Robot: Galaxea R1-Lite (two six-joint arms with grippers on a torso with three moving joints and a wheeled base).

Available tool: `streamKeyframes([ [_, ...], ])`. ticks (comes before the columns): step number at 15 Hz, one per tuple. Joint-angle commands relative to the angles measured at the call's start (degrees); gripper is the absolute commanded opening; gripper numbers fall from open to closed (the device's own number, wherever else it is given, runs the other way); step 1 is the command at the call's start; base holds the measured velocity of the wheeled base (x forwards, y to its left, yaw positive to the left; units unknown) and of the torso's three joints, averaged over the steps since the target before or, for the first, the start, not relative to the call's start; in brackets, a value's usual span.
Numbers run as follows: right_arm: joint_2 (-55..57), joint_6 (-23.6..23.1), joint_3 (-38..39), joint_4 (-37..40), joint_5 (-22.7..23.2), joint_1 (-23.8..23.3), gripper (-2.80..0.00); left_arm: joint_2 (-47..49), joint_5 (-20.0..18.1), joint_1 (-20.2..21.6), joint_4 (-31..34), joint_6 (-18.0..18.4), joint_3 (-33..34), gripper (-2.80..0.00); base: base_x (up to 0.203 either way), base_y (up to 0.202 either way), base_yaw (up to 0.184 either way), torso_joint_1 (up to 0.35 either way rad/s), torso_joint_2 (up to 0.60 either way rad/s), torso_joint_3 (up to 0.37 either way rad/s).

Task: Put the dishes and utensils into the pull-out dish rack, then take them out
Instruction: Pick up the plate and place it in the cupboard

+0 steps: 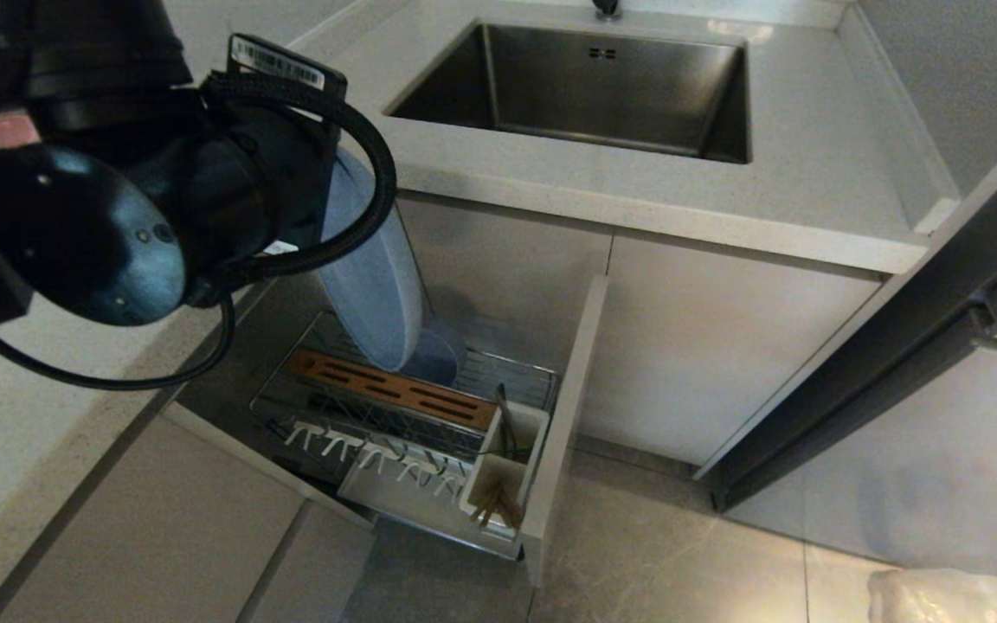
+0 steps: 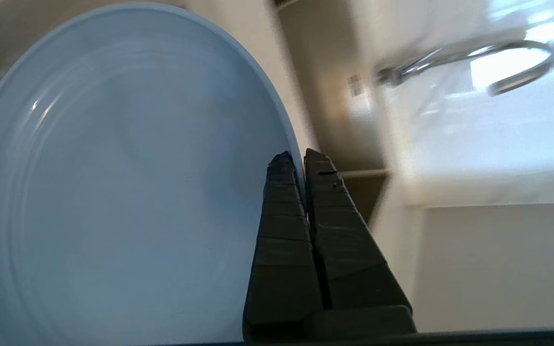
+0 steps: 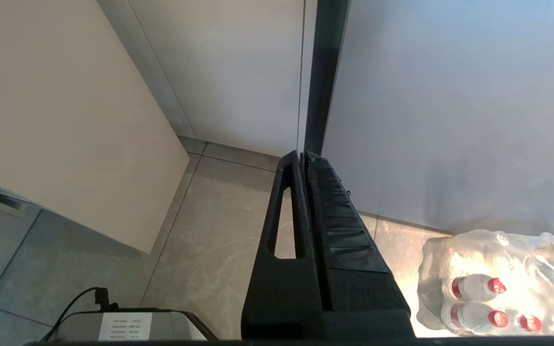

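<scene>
One plate (image 1: 369,285), pale blue, pinched at its rim by the left gripper (image 2: 301,161), jaws clamped narrow on the edge, held on edge above the pull-out dish rack (image 1: 360,407). Directly below: small blue bowl (image 1: 434,356), wooden slotted bar (image 1: 395,391). Farther right, chopsticks (image 1: 498,510) in the utensil cup (image 1: 498,476). Right gripper (image 3: 303,156) parked over the floor, jaws together, empty.

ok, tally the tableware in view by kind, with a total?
Pale-blue plate: 1, gripped by the left hand
Pale-blue bowl: 1, in the rack
Chopsticks: 1 pair, in the utensil cup
Metal utensil: 1, in the utensil cup
Total: 4
</scene>
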Motion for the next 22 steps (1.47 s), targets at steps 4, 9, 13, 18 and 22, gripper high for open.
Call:
streamKeyframes([
  [4,0.0,0.0,0.0,0.0,0.0,0.0,-2.8,0.5,0.3,0.2,-0.3,-4.4,7.1,-2.8,0.0,0.0,0.0,0.0,0.0,0.0],
  [9,0.1,0.0,0.0,0.0,0.0,0.0,-2.8,1.1,0.3,1.3,-1.0,-8.5,12.1,-2.8,0.0,0.0,0.0,0.0,0.0,0.0],
  [13,0.1,0.0,0.0,0.0,0.0,0.0,-2.8,3.4,0.2,4.5,-1.2,-12.9,13.3,-2.8,0.0,0.0,0.0,0.0,0.0,0.0],
  [18,0.1,0.0,0.0,0.0,0.0,0.0,-2.8,7.6,0.0,7.1,-10.6,-13.5,17.5,-2.8,0.0,0.0,0.0,0.0,0.0,0.0],
  [22,0.1,0.0,0.0,0.0,0.0,0.0,-2.8,11.9,0.0,8.5,-13.4,-14.3,18.3,-2.8,0.0,0.0,0.0,0.0,0.0,0.0],
])
